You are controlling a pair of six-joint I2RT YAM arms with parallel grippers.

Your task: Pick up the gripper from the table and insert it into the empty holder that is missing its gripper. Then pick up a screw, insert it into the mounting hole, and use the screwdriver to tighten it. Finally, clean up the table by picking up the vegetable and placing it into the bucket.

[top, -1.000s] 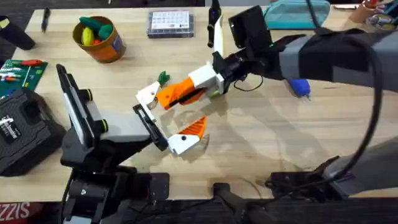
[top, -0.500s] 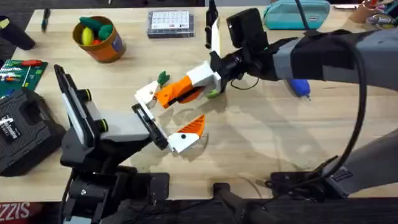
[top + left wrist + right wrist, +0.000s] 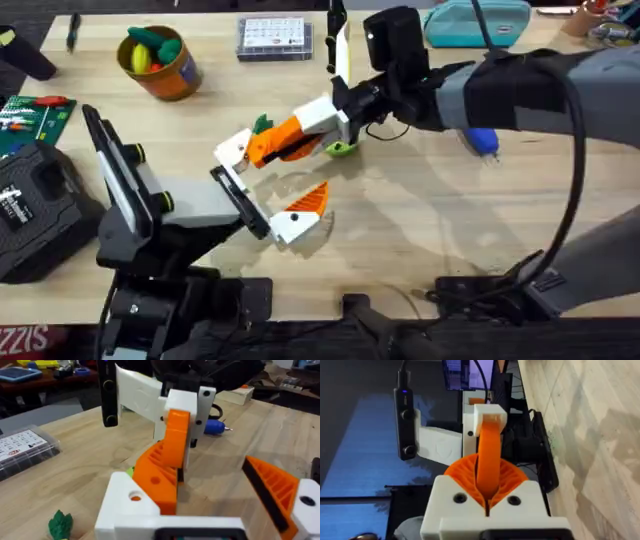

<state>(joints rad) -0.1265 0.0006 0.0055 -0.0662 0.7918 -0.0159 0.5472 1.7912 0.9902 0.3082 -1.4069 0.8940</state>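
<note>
We are seeing the gripper (image 3: 272, 146), the loose orange ribbed fingertip, just left of centre in the overhead frame, lying against the empty holder (image 3: 236, 151), whose white tapered base is pointing toward the upper right. In the left wrist view the orange piece (image 3: 162, 472) is sitting against the holder (image 3: 131, 502); how far it is seated we cannot tell, since the contact is hiding behind the white plastic. The right gripper (image 3: 312, 135) is reaching in from the upper right, its white jaws pinching the orange tip between ribbed pads, as the right wrist view shows (image 3: 487, 462). The left gripper (image 3: 270, 190) is standing wide apart with nothing between its fingers, its twin base (image 3: 293, 225) carrying a fixed orange tip (image 3: 309, 200).

A small green vegetable (image 3: 341, 149) is peeking out beneath the right gripper, partly covered. Another green leafy bit (image 3: 262, 124) is showing above the holder, mostly hidden. The bucket (image 3: 160, 62) is sitting at the upper left of the desk (image 3: 420, 220), toy vegetables inside. A clear parts box (image 3: 274, 37) is lying at top centre, and a blue object (image 3: 481, 139) is half concealed under the right arm.
</note>
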